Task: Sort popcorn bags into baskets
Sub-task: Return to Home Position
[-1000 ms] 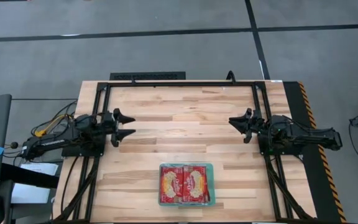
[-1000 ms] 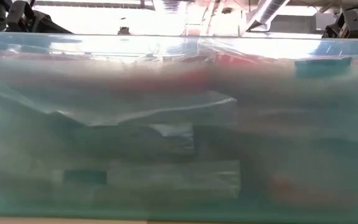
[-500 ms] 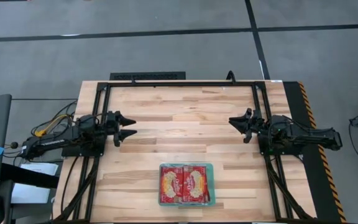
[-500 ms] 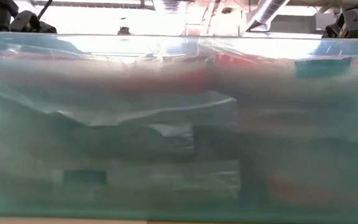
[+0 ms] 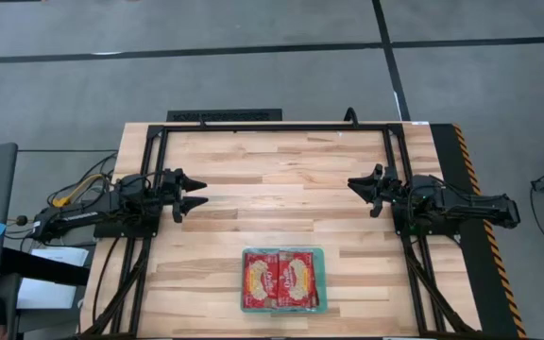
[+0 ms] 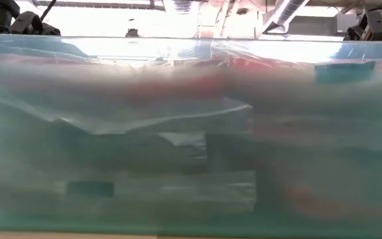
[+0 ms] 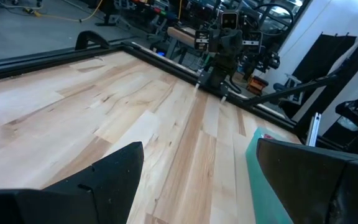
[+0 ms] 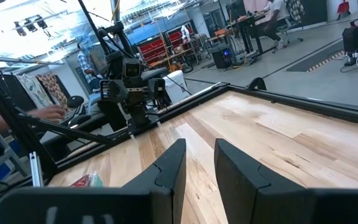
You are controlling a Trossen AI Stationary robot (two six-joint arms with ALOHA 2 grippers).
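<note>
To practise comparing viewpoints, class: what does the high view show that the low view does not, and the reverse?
Only the high view: the whole wooden table, the open left gripper and partly shut right gripper, out at its sides, and the red popcorn bags lying side by side in the basket near the front edge.
Only the low view: the basket's translucent wall filling the picture, with ceiling ducting above its rim.
Both: the teal basket and the bags' red, seen only through the wall in the low view.
</note>
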